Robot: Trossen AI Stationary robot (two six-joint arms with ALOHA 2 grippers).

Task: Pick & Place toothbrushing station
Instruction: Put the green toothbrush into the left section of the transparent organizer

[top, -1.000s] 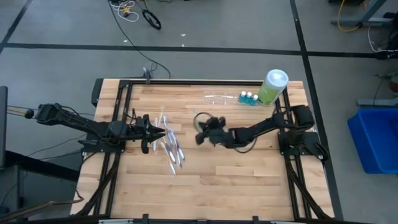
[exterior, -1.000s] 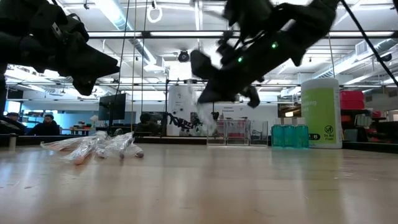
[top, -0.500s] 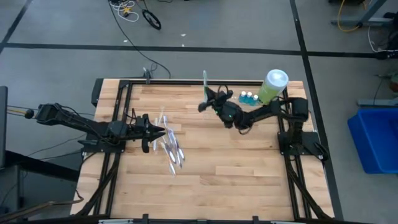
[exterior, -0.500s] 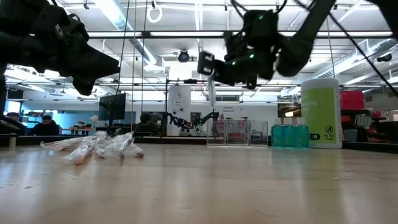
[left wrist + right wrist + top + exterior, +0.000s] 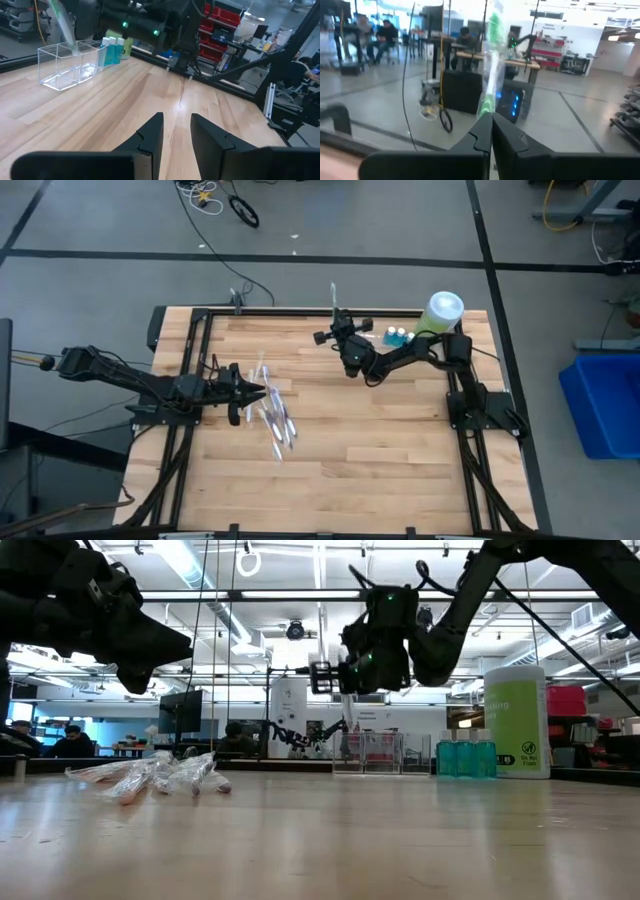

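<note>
We see the left gripper (image 5: 262,391) held well above the left half of the counter (image 5: 340,460), its arm stretched in flat from the left edge; its jaws stand a little apart with nothing between them, as the left wrist view shows. Just beside its tips lies a loose heap of wrapped toothbrushes (image 5: 272,412), spread toward the near side.

Farther back, the right gripper (image 5: 335,320) is raised above the far edge of the counter, its arm reaching from the right side across to the middle. Its jaws are pinched on a wrapped toothbrush (image 5: 490,75) with a green end, which stands upright above them.

The toothbrushing station (image 5: 70,65), a clear rack with square compartments, sits on the far part of the counter, below and just right of that gripper. Beside it to the right stand small teal bottles (image 5: 465,757) and then a tall green bottle (image 5: 438,318) with a white cap.

Beyond the counter, people (image 5: 385,32) sit at desks in a bright workshop.
</note>
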